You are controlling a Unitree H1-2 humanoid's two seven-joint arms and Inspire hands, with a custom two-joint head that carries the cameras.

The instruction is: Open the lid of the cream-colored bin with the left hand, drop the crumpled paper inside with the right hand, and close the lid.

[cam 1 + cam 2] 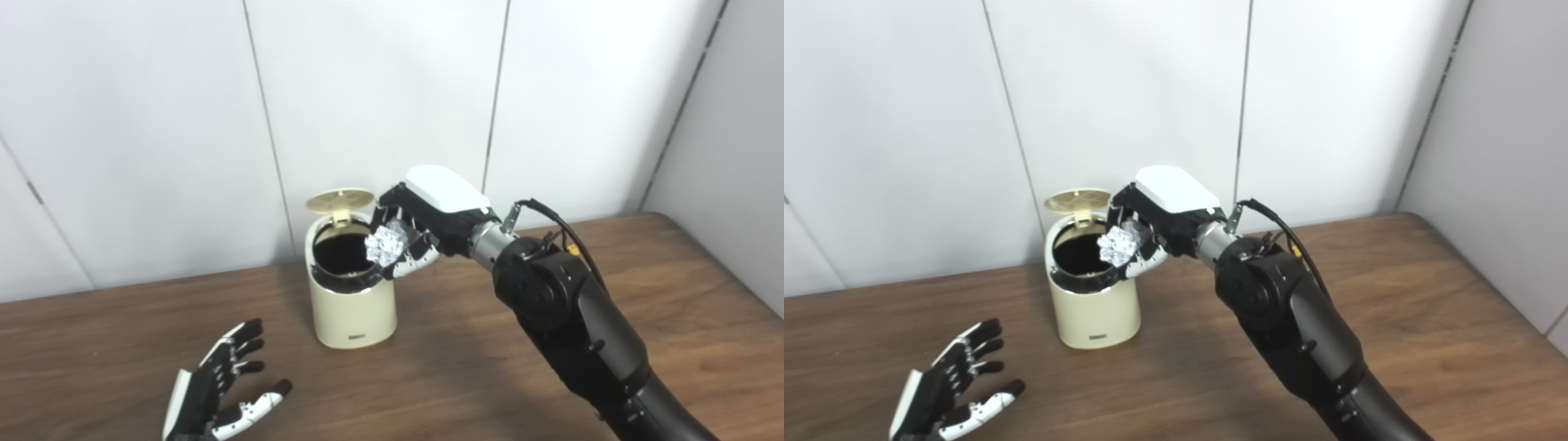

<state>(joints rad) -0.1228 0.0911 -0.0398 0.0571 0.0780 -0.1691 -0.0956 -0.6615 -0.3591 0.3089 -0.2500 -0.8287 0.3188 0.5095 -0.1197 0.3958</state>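
The cream-colored bin [352,309] stands on the wooden table with its lid [340,201] flipped up at the back, showing a dark inside. My right hand [422,223] is shut on the crumpled paper [386,244] and holds it just above the bin's right rim. My left hand [217,383] is open and empty, low over the table to the front left of the bin, apart from it. The same scene shows in the right eye view, with the bin [1096,306], the paper [1119,244] and my left hand [952,383].
The wooden table [643,288] reaches a rounded corner at the far right. A white panelled wall [380,92] stands close behind the bin.
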